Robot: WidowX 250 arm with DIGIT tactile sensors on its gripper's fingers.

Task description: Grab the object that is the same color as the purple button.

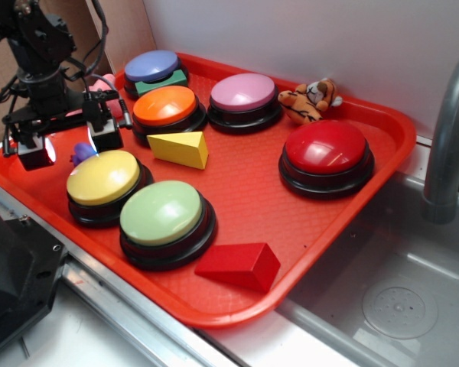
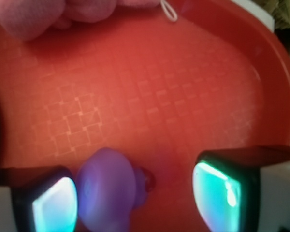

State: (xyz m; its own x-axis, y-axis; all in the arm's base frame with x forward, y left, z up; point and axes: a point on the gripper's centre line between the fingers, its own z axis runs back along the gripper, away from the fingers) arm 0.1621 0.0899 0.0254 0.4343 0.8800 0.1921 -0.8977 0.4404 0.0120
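The toy (image 2: 108, 191) is lying on the tray (image 2: 183, 96), between the gripper's (image 2: 135, 195) fingers. The jaws are standing apart, gripping nothing.

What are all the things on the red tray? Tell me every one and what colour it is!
tray: one, red, beside a sink
dome buttons: six; periwinkle far left, orange, lilac, red, yellow, green
wedges: two; yellow centre, red near edge
green block: one, by periwinkle button
tiger plush: one, far edge
pink plush: one, far left corner
small purple toy: one, between the gripper's fingers
faucet: one, grey, right
gripper: one, black, open
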